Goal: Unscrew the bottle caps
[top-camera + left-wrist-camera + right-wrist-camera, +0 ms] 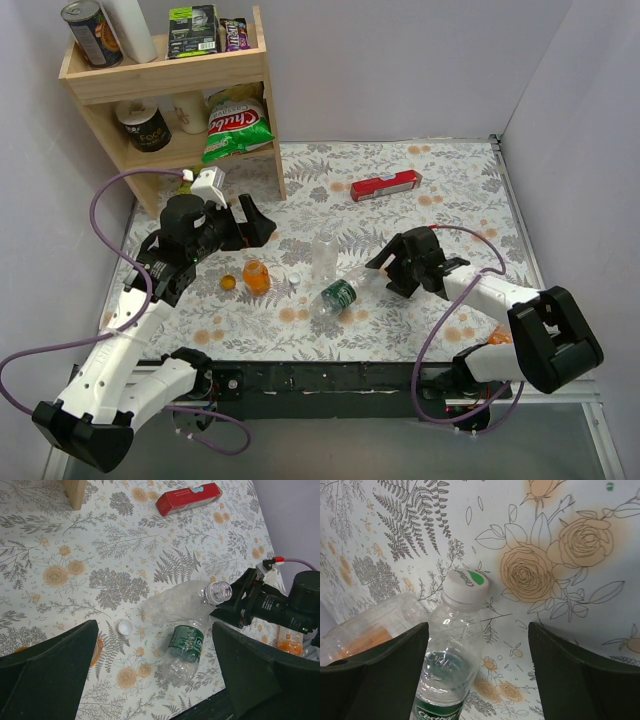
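The green-labelled clear bottle [338,295] lies on its side, its white-and-green cap [466,585] still on. My right gripper [392,272] is open just right of it; in the right wrist view the gripper [477,680] has the bottle [447,655] lying between its spread fingers, untouched. The plain clear bottle [323,255] stands beside it with an open neck [218,591]. A white cap [125,626] lies loose. A short orange bottle [256,277] stands near an orange cap [228,283]. The slim orange bottle [497,337] is by the right arm. My left gripper [262,225] is open and empty, well above the table.
A red box [385,185] lies at the back centre. A wooden shelf [170,80] with cans, boxes and a chip bag stands at the back left; its leg [75,492] shows in the left wrist view. Walls close the table's left, back and right.
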Tool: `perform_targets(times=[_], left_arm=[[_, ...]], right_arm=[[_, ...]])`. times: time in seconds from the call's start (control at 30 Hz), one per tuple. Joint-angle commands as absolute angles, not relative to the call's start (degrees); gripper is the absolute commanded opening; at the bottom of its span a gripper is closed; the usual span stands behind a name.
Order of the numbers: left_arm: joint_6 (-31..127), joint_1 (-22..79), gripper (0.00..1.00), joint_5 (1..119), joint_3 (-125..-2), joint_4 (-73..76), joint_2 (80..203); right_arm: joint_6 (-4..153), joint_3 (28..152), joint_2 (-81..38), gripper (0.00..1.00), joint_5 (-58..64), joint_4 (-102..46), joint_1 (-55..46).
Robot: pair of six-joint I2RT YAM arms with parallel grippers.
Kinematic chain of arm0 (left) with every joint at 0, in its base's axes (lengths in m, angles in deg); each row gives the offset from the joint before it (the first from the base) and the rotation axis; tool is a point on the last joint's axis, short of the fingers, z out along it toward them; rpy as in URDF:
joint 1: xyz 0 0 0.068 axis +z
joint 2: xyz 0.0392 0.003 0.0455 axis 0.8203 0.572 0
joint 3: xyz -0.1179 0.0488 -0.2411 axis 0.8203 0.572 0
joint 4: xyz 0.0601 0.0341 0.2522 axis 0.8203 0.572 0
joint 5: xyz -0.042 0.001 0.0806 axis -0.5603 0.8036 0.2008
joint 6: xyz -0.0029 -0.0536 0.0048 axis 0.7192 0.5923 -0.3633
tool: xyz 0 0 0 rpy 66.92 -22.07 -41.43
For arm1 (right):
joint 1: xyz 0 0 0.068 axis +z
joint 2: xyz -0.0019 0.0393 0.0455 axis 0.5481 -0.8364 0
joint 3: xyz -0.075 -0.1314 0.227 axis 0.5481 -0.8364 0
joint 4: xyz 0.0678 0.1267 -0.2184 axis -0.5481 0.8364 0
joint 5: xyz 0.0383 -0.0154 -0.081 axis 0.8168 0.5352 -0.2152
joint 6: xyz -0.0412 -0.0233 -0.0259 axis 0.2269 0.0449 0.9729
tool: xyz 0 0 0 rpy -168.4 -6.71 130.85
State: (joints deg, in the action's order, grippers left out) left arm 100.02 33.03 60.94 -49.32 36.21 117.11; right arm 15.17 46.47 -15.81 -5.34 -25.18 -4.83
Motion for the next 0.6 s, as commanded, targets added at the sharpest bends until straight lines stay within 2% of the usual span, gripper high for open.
perform_targets(times=[0.0, 0.3, 0.4, 0.57], left_arm=[[99.16, 33.23, 0.98, 60.06, -50.08, 35.89, 117.3], [98.37, 33.23, 0.98, 60.5, -50.08, 37.21, 116.51], [98.37, 33.23, 0.98, 60.41, -49.99, 37.56, 116.07], [98.2, 33.23, 0.98, 60.5, -50.08, 38.0, 115.63]], right_arm=[[12.7, 49.62, -18.21, 0.86, -4.8, -28.66, -3.88], [11.2, 50.67, -22.17, 0.84, -4.8, -31.3, -1.77], [10.85, 50.76, -22.7, 0.78, -6.91, -30.87, -1.51], [10.5, 50.58, -22.35, 0.62, -8.93, -29.11, -1.33]])
